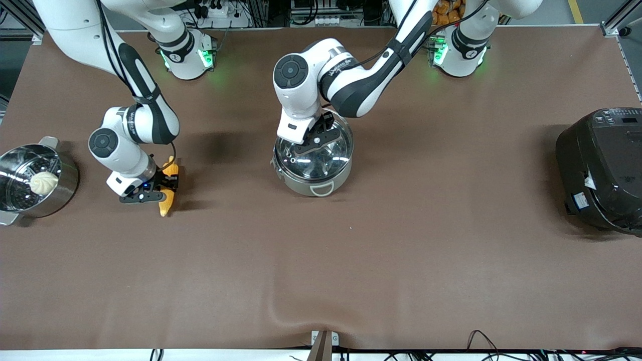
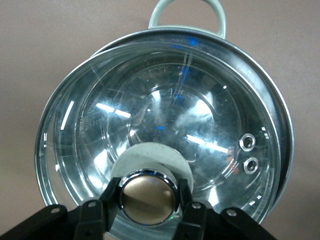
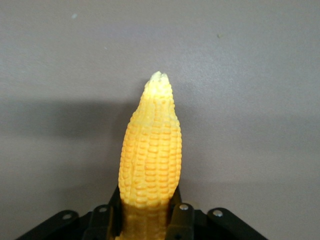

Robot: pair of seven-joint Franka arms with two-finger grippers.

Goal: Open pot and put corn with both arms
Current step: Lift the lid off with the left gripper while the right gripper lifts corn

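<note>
Fingers of left gripper (image 2: 148,200) clamp pot (image 1: 312,184) lid's copper knob (image 2: 148,196); right gripper (image 3: 150,212) pinches bumpy tapered corn (image 3: 151,160).

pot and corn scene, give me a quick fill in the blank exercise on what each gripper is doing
1. The left gripper is shut on the lid's ____.
2. The right gripper is shut on the ____.
3. The glass lid sits ____ the pot.
4. The white bun lies in the ____ pot.

Missing words: knob; corn; on; steamer
</note>
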